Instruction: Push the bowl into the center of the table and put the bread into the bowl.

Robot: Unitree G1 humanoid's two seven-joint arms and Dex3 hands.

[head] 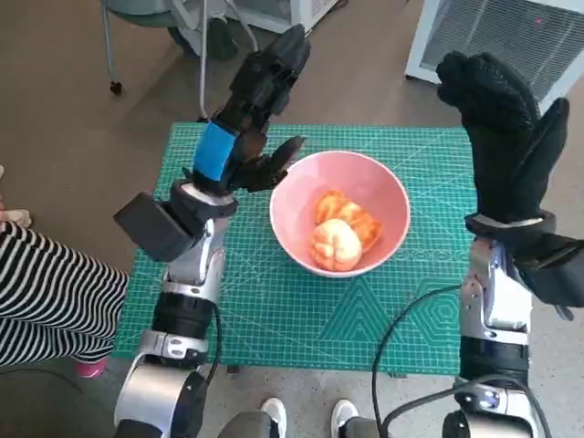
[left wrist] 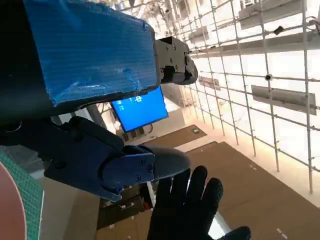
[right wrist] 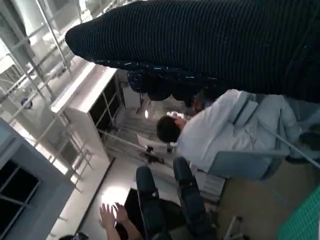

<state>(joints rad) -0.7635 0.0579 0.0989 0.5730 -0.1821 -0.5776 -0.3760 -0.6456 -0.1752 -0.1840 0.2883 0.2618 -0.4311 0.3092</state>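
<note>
Your two hands sit nearest the lens, both lifted off the mat and holding nothing: the left hand (head: 251,119) at upper left of the head view with fingers loosely spread, the right hand (head: 506,128) at upper right, fingers extended. Between them, mid-frame, the pink bowl (head: 292,196) rests about central on the green mat (head: 301,319) with the bread (head: 342,233) inside. Judging by that, the task looks complete; keep both hands high and draw them back without brushing the rim.
</note>
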